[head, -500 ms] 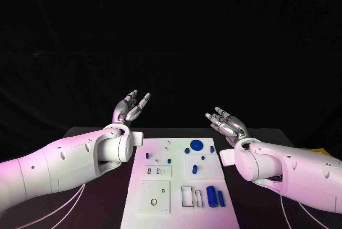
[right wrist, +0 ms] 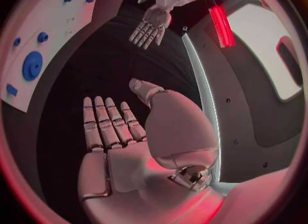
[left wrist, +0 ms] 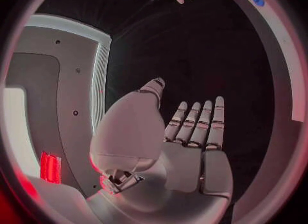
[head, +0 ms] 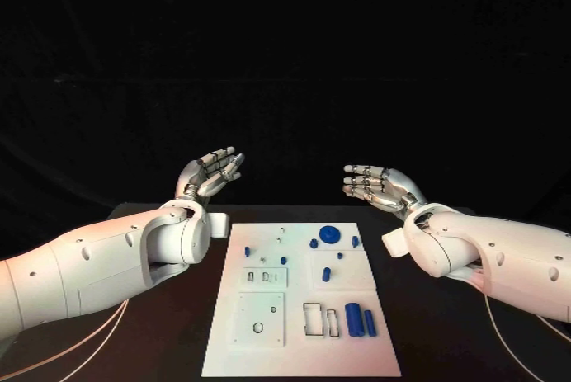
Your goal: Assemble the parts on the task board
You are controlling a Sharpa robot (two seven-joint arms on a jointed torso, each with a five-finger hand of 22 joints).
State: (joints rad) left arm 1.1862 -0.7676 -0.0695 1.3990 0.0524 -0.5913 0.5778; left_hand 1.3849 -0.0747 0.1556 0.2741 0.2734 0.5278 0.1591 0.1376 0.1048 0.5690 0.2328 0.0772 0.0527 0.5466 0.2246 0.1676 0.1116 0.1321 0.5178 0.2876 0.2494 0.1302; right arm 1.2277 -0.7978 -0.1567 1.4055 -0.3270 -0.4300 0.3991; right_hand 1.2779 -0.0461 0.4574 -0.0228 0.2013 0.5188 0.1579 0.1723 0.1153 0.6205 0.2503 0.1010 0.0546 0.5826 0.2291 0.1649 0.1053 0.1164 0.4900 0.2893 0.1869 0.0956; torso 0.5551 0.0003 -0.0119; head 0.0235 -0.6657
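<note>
Left hand: the left hand (head: 209, 174) is raised beyond the worktop's far edge, fingers close together and partly curled, nothing held.
Right hand: the right hand (head: 379, 186) is lifted opposite it, fingers apart and slightly curled, nothing held.
Task board: the white task board (head: 300, 357) is laid along the middle of the black worktop (head: 167, 332), running from near its far edge to its near edge.
Parts: blue parts are scattered on the board, a round disc (head: 328, 232) toward its far right corner, two cylinders (head: 360, 321) near its near right edge.
Open room: bare worktop is seen along both long edges of the board; both hands are kept well apart from it.
</note>
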